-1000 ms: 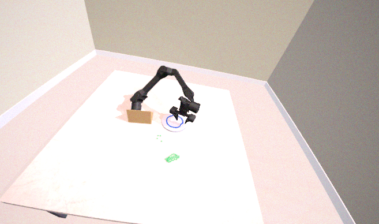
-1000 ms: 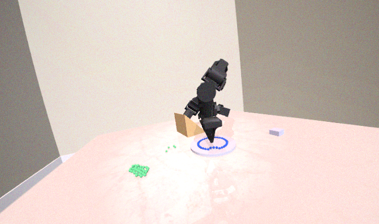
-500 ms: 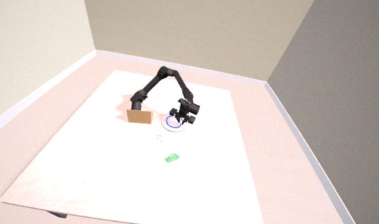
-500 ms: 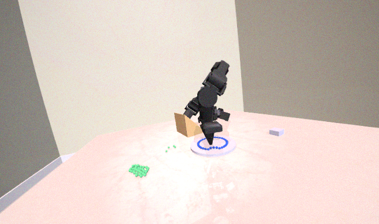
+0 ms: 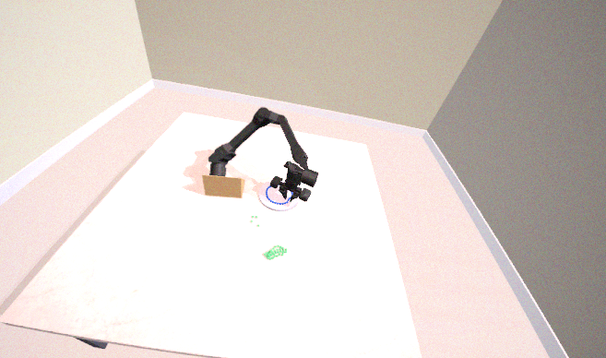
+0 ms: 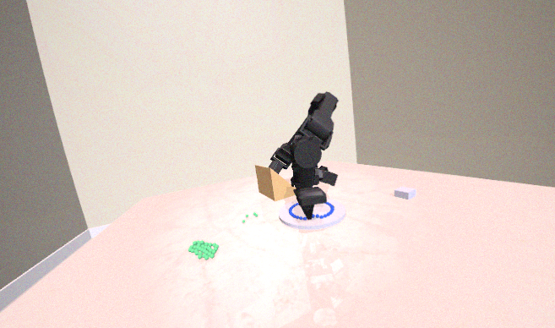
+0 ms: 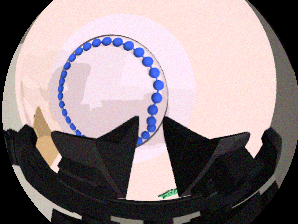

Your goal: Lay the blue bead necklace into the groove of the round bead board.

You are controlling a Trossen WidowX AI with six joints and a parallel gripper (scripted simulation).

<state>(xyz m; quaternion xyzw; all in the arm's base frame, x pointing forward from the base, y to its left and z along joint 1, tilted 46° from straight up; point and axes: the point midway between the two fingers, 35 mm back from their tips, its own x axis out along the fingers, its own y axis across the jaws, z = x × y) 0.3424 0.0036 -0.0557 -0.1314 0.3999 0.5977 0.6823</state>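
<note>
Over the round bead board (image 5: 265,203) (image 6: 285,221) (image 7: 181,75), I have the gripper (image 5: 285,198) (image 6: 309,217) (image 7: 150,120) with its jaws narrow, a slim gap between the tips and no bead that I can see gripped. The blue bead necklace (image 5: 267,199) (image 6: 334,208) (image 7: 158,85) lies on the board as a nearly round loop, sagging inward near the fingertips. I expect it light and limp, its beads slippery; I'd pinch a bead or two at that inward stretch and ease them outward.
</note>
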